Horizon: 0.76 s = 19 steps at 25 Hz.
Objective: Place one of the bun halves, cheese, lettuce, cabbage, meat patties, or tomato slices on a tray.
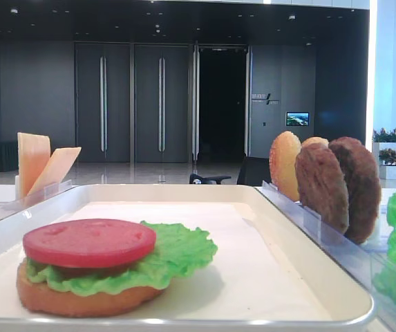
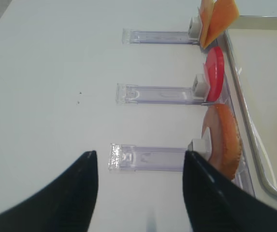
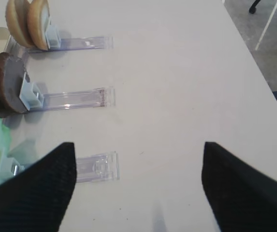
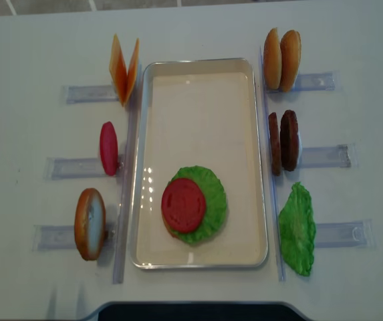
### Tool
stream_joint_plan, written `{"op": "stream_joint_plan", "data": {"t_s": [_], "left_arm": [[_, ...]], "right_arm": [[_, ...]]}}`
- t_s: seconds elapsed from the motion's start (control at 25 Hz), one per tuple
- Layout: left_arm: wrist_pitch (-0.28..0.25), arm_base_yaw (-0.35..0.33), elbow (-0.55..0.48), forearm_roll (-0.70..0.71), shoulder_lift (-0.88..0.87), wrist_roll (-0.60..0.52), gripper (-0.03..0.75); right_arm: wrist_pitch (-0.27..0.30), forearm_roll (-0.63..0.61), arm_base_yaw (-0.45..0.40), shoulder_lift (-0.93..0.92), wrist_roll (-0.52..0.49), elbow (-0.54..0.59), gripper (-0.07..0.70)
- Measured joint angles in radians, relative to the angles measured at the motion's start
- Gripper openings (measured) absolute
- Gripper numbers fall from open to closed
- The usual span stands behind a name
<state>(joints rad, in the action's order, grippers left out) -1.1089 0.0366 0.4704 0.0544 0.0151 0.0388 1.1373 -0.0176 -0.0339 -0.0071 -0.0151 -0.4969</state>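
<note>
The white tray (image 4: 198, 107) holds a stack: a bun half (image 1: 80, 301), lettuce (image 4: 212, 200) and a tomato slice (image 4: 183, 204) on top. Left of the tray stand cheese (image 4: 124, 67), a tomato slice (image 4: 108, 148) and a bun half (image 4: 89, 224). To its right are two bun halves (image 4: 281, 59), two meat patties (image 4: 283, 142) and a lettuce leaf (image 4: 297, 229). Cabbage is out of view. My left gripper (image 2: 139, 154) hangs open over the table beside the bun half (image 2: 223, 140). My right gripper (image 3: 138, 144) is open above the table, holding nothing.
Clear plastic racks (image 4: 325, 155) run outward from both long sides of the tray. In the right wrist view the table's edge (image 3: 254, 63) lies on the right, with chair legs on the floor beyond it. A dark base (image 4: 191, 311) sits at the table's near edge.
</note>
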Motion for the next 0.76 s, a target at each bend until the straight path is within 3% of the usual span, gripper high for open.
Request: {"op": "stream_joint_plan", "data": {"t_s": [0.76], "left_arm": [[0.0, 0.0, 0.0, 0.0, 0.0, 0.0, 0.424]], "right_arm": [[0.0, 0.0, 0.0, 0.0, 0.0, 0.0, 0.54]]}}
